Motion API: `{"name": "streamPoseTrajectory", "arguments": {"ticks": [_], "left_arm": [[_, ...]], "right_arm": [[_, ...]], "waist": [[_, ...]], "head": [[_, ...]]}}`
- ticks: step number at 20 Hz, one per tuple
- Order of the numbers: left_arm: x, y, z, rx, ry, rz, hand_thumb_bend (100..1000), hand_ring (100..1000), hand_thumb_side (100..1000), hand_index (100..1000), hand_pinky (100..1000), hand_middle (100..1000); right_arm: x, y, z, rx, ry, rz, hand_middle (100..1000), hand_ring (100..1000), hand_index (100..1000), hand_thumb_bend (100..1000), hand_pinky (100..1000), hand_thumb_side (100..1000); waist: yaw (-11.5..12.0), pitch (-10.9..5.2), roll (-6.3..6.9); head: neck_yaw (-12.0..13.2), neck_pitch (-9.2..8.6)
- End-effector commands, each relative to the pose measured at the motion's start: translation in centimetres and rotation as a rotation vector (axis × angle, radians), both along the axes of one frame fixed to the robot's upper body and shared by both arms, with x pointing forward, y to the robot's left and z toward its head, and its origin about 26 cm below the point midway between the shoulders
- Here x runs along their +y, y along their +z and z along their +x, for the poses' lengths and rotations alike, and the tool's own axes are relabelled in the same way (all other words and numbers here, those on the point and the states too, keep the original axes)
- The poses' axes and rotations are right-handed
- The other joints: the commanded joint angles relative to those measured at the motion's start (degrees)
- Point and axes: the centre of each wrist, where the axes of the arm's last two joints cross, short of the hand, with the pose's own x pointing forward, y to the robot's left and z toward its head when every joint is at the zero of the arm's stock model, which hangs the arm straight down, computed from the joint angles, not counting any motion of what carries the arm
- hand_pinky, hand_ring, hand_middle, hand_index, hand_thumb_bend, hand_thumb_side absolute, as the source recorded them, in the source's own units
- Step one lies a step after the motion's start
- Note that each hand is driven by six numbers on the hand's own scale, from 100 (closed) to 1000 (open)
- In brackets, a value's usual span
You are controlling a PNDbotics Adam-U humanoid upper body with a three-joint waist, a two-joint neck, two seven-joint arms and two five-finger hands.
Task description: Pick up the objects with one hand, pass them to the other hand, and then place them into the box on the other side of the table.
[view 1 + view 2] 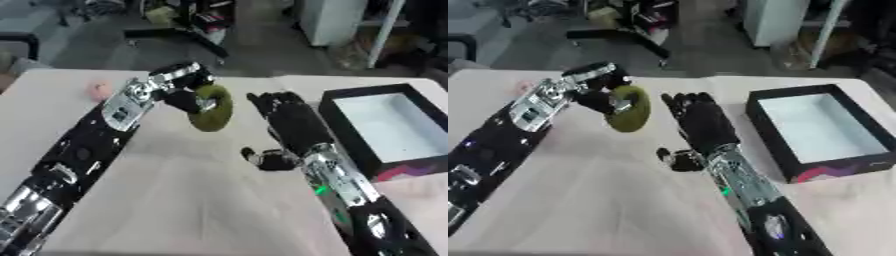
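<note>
My left hand (185, 95) is raised over the middle of the table, its fingers curled on an olive-green round object (213, 108) that hangs tilted from them. Just to the right, my right hand (289, 120) stands open with straight fingers pointing away and its thumb (262, 159) sticking out to the left. A small gap separates the green object from the right hand's fingers. The black box (350, 131) with a white inside lies at the right side of the table, nothing in it.
A pink round object (100, 90) lies on the table at the far left. The box's front wall shows a pink patch (407, 172). Beyond the far table edge are chair legs and clutter on the floor.
</note>
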Motion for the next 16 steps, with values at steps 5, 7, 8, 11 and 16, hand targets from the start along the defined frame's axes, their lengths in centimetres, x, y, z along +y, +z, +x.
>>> {"name": "streamPoseTrajectory", "arguments": {"ticks": [5,7,8,11,16], "left_arm": [[-1.5,2.3,-0.1,-0.010,-0.060,-0.035,100,264,100,297,427,251],[-1.8,2.5,-0.1,-0.002,-0.071,-0.041,100,264,100,297,428,251],[-1.9,2.6,-0.2,0.002,-0.075,-0.043,105,264,100,296,428,251],[-2.2,2.7,-0.2,0.013,-0.087,-0.048,126,264,100,296,428,250],[-2.7,3.0,-0.3,0.024,-0.109,-0.054,138,264,100,295,429,250]], "right_arm": [[0.8,1.0,0.0,-0.070,-0.005,0.004,762,811,939,502,858,444],[0.9,1.1,0.0,-0.083,-0.011,0.005,754,806,936,502,851,445],[1.0,1.0,0.0,-0.089,-0.015,0.007,752,805,935,500,848,445],[1.2,0.9,0.0,-0.106,-0.028,0.014,746,801,933,500,842,445],[1.5,0.7,0.0,-0.135,-0.046,0.033,728,791,928,501,819,446]], "waist": [[0.0,-0.60,0.30],[0.0,-0.62,0.31],[0.0,-0.62,0.31],[0.0,-0.59,0.33],[-0.1,-0.56,0.41]], "head": [[-0.3,0.30],[-0.4,0.30],[-0.4,0.30],[-0.3,0.30],[-0.2,0.30]]}}
